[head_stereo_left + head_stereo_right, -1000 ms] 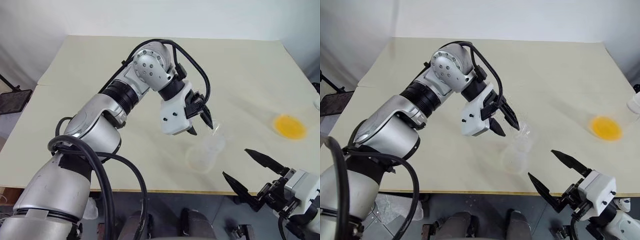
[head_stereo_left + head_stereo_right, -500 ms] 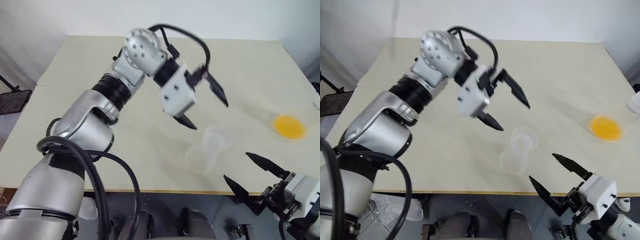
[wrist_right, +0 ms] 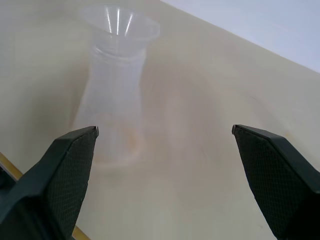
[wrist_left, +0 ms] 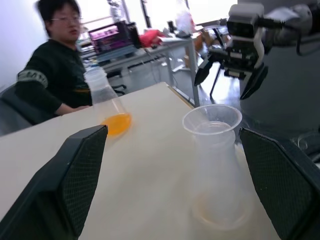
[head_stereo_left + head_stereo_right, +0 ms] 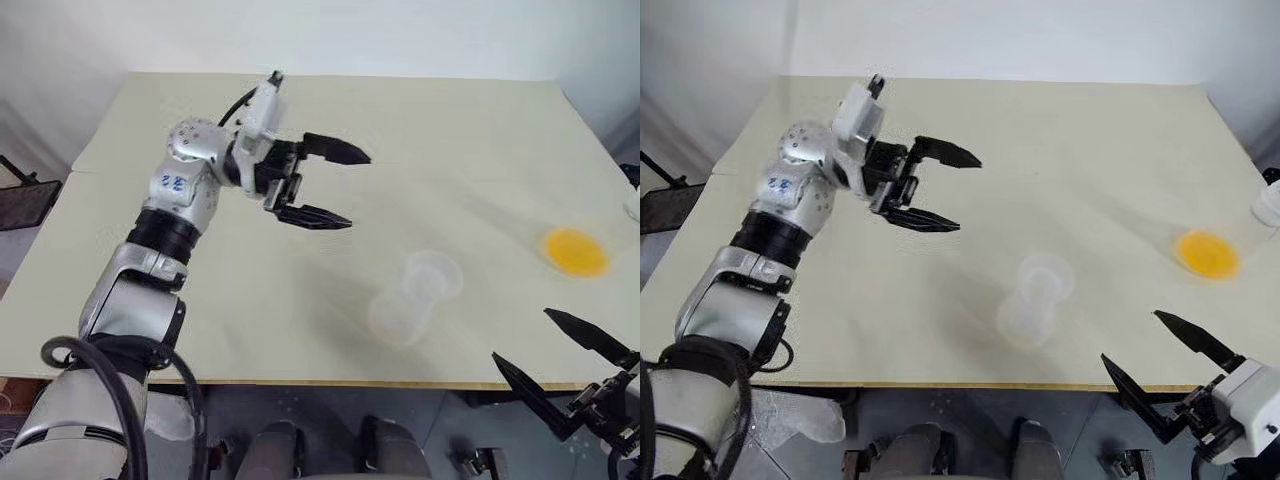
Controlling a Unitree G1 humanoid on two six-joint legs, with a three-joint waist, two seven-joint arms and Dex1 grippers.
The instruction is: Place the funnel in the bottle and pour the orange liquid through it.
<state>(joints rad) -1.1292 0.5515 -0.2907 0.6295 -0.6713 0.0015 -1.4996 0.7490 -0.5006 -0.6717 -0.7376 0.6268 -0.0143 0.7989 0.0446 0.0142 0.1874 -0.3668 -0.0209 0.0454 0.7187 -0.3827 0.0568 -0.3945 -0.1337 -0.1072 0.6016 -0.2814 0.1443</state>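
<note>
1. The funnel (image 3: 118, 23) is seated in the neck of the bottle (image 5: 405, 305), which stands upright near the table's (image 5: 450, 130) front edge.
2. The left gripper (image 5: 335, 186) is spread empty at the bottle's 10 o'clock.
3. The right gripper (image 5: 560, 367) is spread empty at 4 o'clock.
4. The orange liquid (image 5: 578, 252) is seen at 2 o'clock.

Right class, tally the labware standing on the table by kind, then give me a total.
Bottles: 2, the empty bottle and the second bottle holding orange liquid
Funnels: 1, the funnel sitting in the empty bottle's neck
Total: 3
</note>
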